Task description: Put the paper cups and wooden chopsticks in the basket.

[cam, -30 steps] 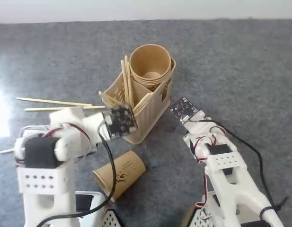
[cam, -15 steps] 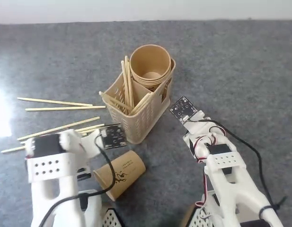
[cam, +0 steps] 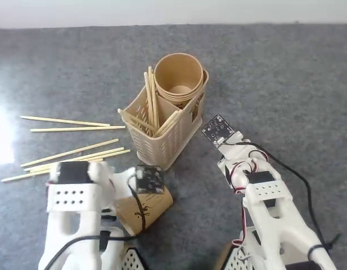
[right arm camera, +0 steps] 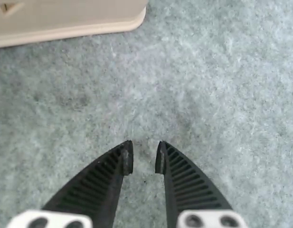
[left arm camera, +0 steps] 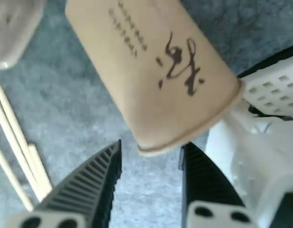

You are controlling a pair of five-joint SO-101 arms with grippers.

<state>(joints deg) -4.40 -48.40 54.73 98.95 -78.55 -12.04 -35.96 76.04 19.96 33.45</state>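
Observation:
A tan slatted basket (cam: 162, 140) stands mid-table with stacked paper cups (cam: 179, 76) and several wooden chopsticks (cam: 151, 98) upright in it. Several loose chopsticks (cam: 72, 152) lie on the grey table to its left. One paper cup (cam: 153, 203) lies on its side in front of the basket, and the left arm (cam: 77, 194) hangs over it. In the left wrist view this cup (left arm camera: 155, 71) has its rim just beyond my left gripper (left arm camera: 150, 154), which is open. My right gripper (right arm camera: 144, 156) hovers over bare table near the basket's base (right arm camera: 65, 21), narrowly open and holding nothing.
The right arm (cam: 263, 191) stands to the right of the basket. Both arm bases sit at the table's front edge. Grey table stretches behind and to the right of the basket.
The left arm has swung away from the basket, down toward the front, and now sits over the lying cup, uncovering more loose chopsticks. The right arm has not moved.

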